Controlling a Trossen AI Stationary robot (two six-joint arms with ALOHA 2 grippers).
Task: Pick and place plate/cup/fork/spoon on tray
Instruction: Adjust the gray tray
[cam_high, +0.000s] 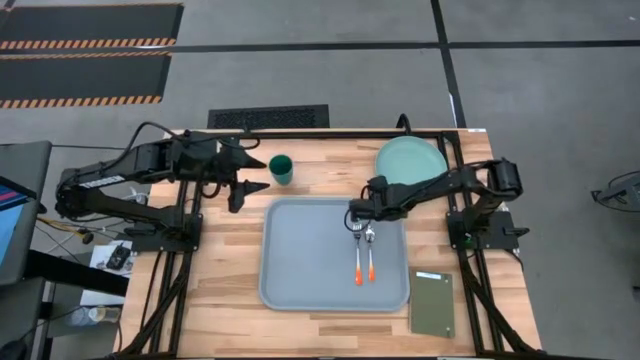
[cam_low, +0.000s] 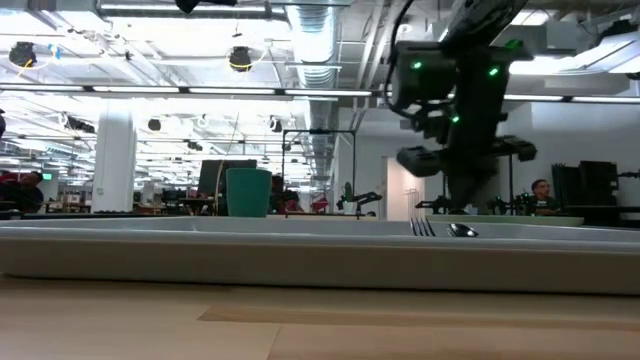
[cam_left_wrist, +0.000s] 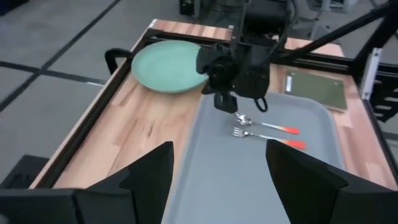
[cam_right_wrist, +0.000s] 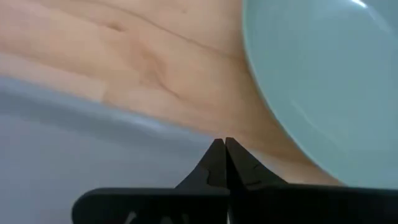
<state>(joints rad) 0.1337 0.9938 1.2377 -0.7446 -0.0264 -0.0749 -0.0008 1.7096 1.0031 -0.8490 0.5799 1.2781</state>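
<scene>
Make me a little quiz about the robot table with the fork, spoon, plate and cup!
1. True or false: the plate is on the tray.
2. Which things already lie on the tray? A) cup and plate B) fork and spoon C) nothing
3. Fill in: the right tool has its fingers ____ and holds nothing.

Key
1. False. The plate sits on the wooden table beyond the tray's far corner.
2. B. The fork and spoon lie side by side on the tray; the cup stands on the table near the open left tool.
3. shut
</scene>
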